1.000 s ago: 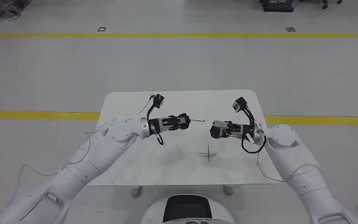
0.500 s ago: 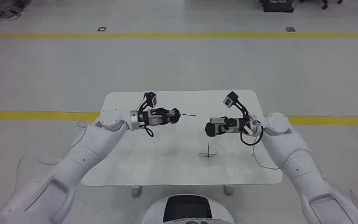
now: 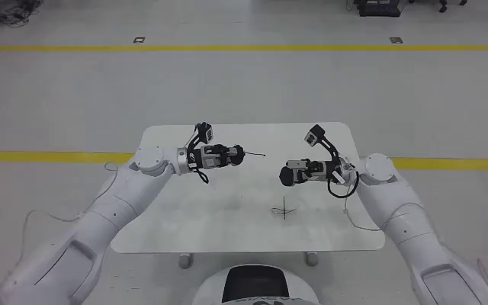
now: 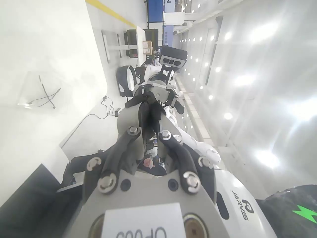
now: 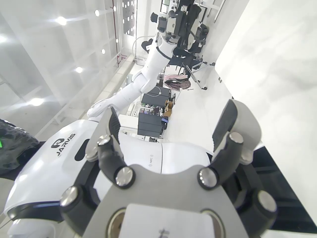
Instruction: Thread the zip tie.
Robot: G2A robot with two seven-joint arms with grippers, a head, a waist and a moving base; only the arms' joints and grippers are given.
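The left gripper (image 3: 241,155) (image 4: 149,110) is held above the white table (image 3: 191,221), over its far half and just left of its middle line. Its fingers are clenched on a thin black zip tie (image 3: 256,155). The tie sticks out level from the fingertips, and its free end lies just past the table's middle line, pointing to the table's right side. In the left wrist view the two dark pads are pressed close together. The tie itself is too thin to make out between them there.

On the table's near half, a little right of its middle, a few loose zip ties (image 3: 284,210) (image 4: 45,96) lie flat on the surface, crossed over one another.

The right gripper (image 3: 283,175) (image 5: 171,108) is held above the table right of its middle. It is nearer the table's front edge than the left gripper and faces the table's left side. Its fingers are spread wide with nothing between them. The held tie's free end and this gripper are near each other but apart.
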